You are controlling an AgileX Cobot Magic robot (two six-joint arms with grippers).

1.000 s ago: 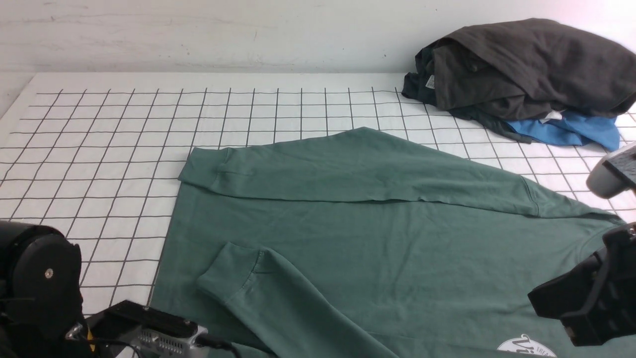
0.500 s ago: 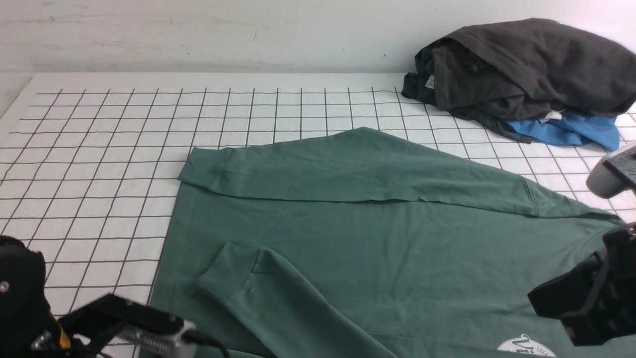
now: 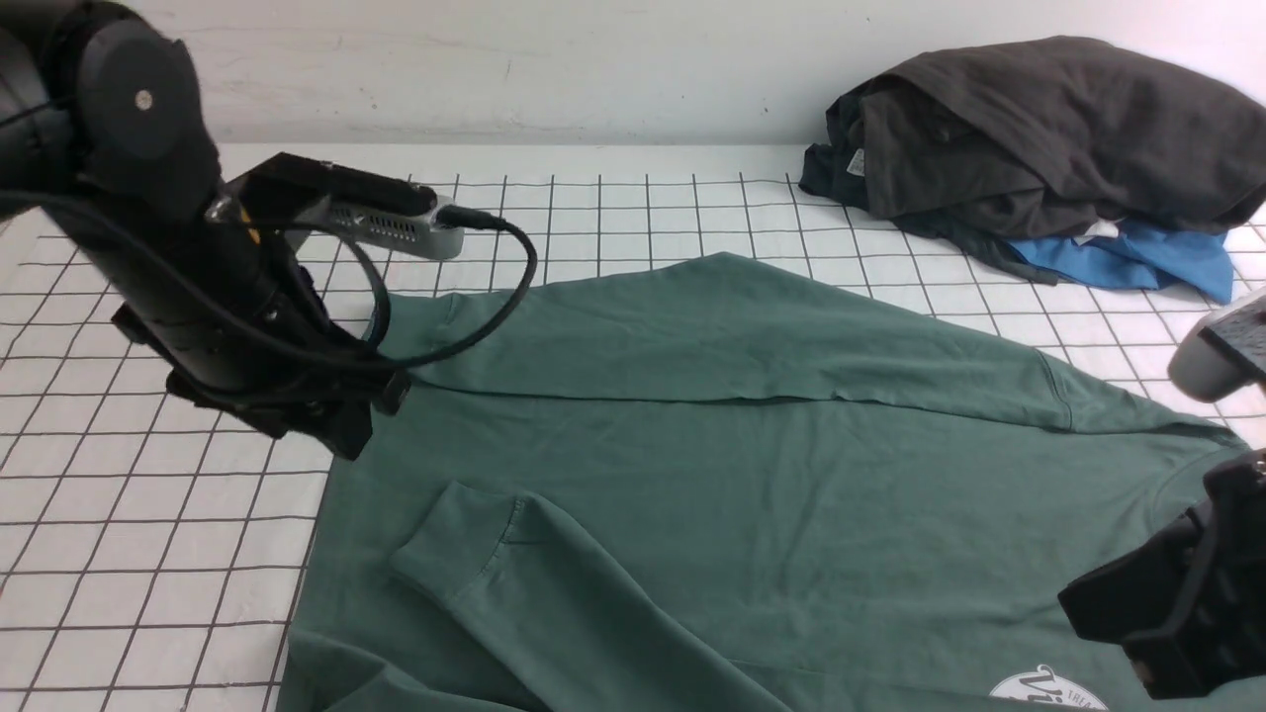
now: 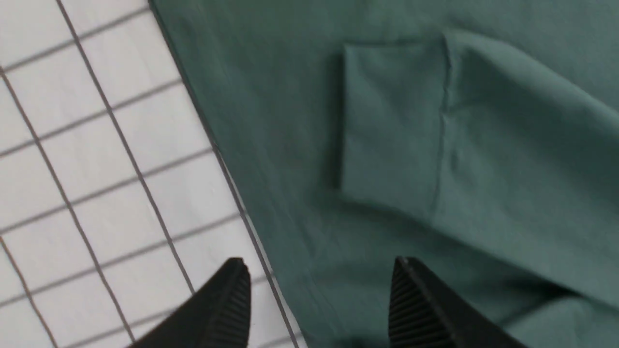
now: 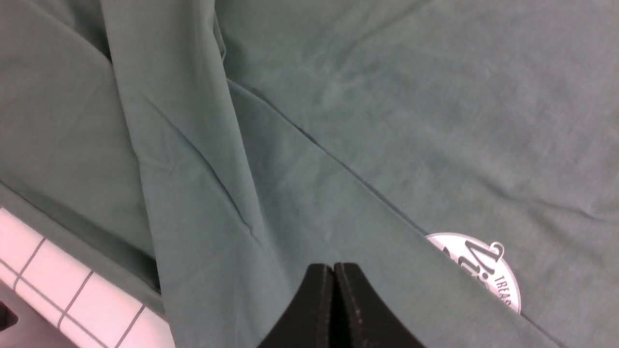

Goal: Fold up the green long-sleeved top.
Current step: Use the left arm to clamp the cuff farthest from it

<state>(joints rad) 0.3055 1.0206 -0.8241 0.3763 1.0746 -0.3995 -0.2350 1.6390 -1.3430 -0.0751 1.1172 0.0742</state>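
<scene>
Lower right of the front view, my right gripper (image 3: 1167, 613) hangs with its fingers pressed together and nothing between them, over the chest print (image 5: 476, 270). The green top (image 3: 752, 475) fills the lower centre, long axis left to right, both sleeves folded in. At centre left my left gripper (image 4: 319, 275) is part open above the hem edge (image 4: 232, 188), so it's the nearer arm for that end. The dark clothes pile (image 3: 1039, 138) at upper right sits well clear.

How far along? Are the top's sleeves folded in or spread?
Folded in: far sleeve and near sleeve lie across the green top.
</scene>
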